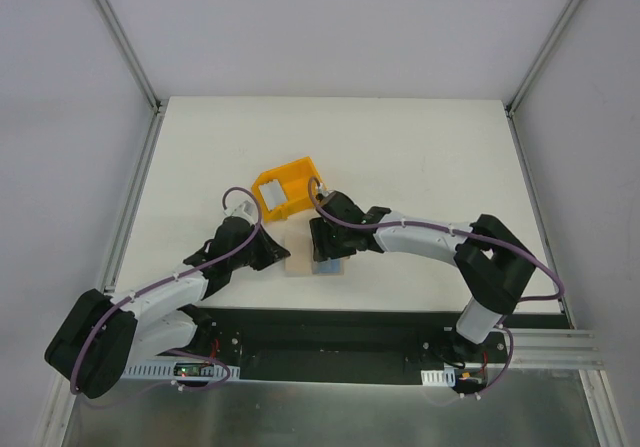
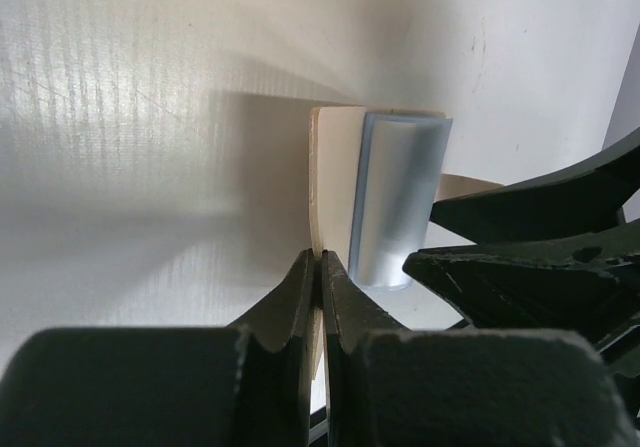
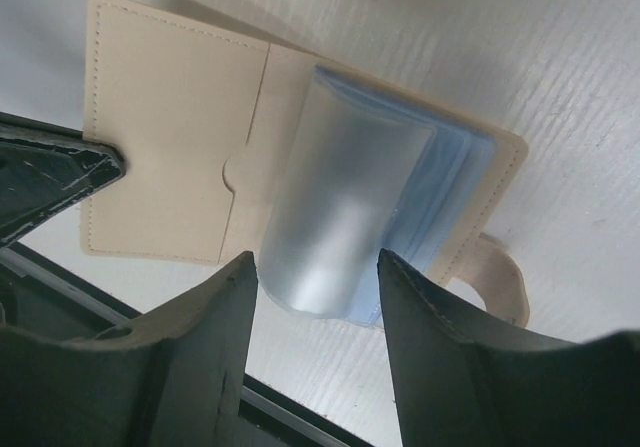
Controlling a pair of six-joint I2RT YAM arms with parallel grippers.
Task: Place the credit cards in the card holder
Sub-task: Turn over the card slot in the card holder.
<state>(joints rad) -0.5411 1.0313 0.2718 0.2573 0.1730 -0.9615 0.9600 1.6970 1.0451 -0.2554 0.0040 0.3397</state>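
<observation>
The holder's clear plastic sleeves sit before the open right claw [image 3: 315, 262].

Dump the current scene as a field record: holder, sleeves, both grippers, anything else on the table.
card holder: lying open on the table, inside face up
plastic sleeves: the holder's own, stacked and bowed on one half of it
left gripper: shut on the card holder's edge
right gripper: fingers apart at the holder's plastic sleeves; contact unclear
yellow bin: farther back on the table, apart from the holder
</observation>
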